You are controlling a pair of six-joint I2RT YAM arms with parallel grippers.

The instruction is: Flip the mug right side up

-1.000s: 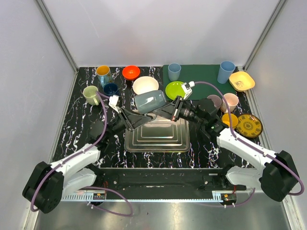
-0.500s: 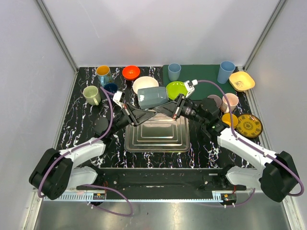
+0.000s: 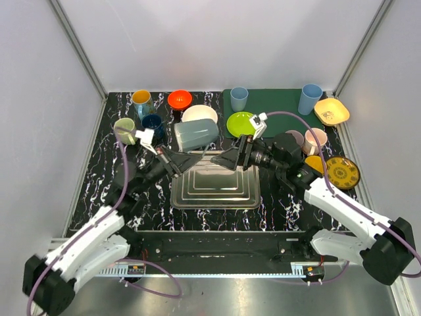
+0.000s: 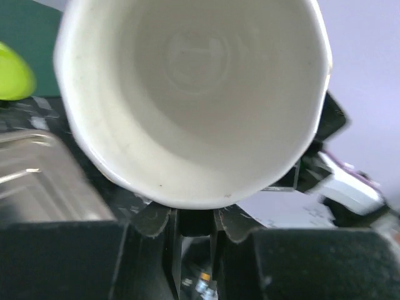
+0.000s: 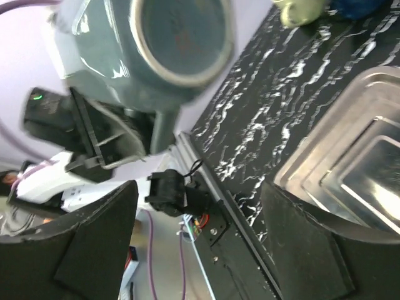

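Up in the air above the far end of the stepped steel tray (image 3: 217, 191), well off the black marbled worktop (image 3: 112, 191), sits the grey-blue ceramic mug (image 3: 196, 135). Versus half a second ago it's slid a bit to the left, and the right gripper (image 3: 223, 161) has let go. Its fingers are spread wide now, just clear of the mug's base. The left gripper (image 3: 186, 154) is clamped on the handle (image 5: 164, 130). The mug's on its side, long axis roughly left-right. The white inside faces left into the left wrist camera, and the base faces the right gripper.
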